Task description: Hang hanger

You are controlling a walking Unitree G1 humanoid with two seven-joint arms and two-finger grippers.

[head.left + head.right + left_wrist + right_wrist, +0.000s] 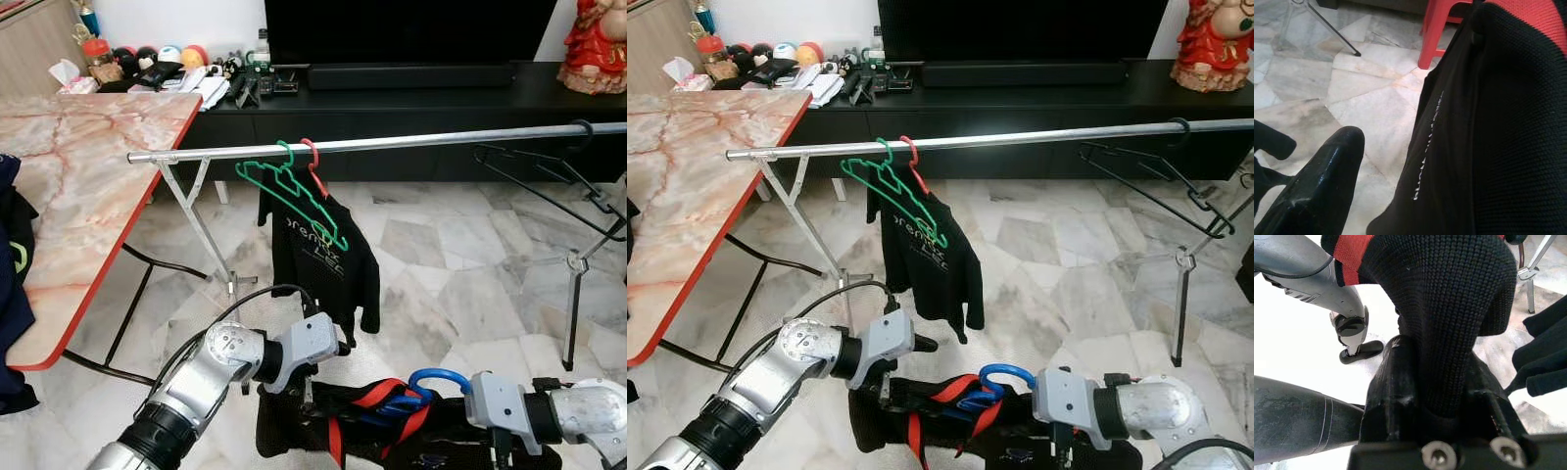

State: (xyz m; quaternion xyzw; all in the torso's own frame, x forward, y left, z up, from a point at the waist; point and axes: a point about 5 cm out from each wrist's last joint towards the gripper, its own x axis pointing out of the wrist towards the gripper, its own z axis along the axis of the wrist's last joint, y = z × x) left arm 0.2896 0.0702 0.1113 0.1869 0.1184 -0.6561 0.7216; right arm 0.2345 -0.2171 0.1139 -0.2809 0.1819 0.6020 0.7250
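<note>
The right claw [1442, 382] is clamped on the black-and-red shirt [950, 416] carried by the blue hanger [1004, 377]; the left claw [884, 390], its grip unreadable, is held beside it. The rail [1019, 139] lies above and ahead, running crosswise.

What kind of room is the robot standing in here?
Most likely a home living room: a large television on a long black cabinet, a marble-tiled floor, and a metal clothes rail with a shirt hung on it.
</note>
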